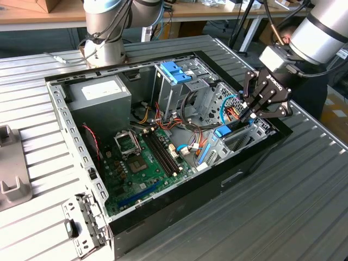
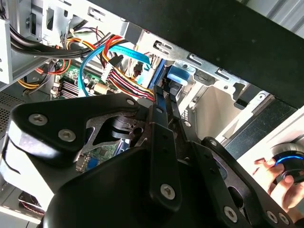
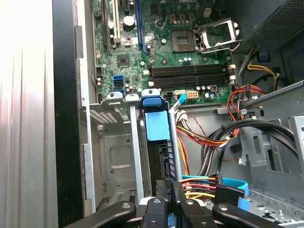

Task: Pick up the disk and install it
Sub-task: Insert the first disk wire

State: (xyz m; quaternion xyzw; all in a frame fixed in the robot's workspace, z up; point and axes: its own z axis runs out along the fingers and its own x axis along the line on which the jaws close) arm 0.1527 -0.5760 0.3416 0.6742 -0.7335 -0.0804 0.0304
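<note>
The gripper (image 1: 251, 115) sits at the right of the exterior view, dipped over the near right corner of the open computer case (image 1: 179, 215). Its black fingers (image 3: 167, 209) are drawn in close on the upper edge of the disk (image 3: 158, 142), which stands on edge between them in the first wrist view, light blue carrier end (image 3: 156, 124) toward the middle of the frame. In the second wrist view the fingers (image 2: 164, 137) run together down the centre and pinch the same thin edge, with the disk's blue tab (image 2: 176, 76) showing beyond them. The disk is partway down in the metal bay (image 3: 114, 156) at the case's front corner, just beside the case wall, near the blue strip (image 1: 224, 131) in the exterior view.

Past the bay lies the green motherboard (image 1: 147, 163), with dark memory slots (image 3: 187, 76) and a bare processor socket (image 3: 183, 40). Orange and red wires (image 3: 204, 140) bunch beside the disk. Further back stand the drive cage with its blue latch (image 1: 175, 72) and the grey power supply (image 1: 103, 92). At the lower right corner of the second wrist view, a person's hand (image 2: 278, 178) rests on a round knob.
</note>
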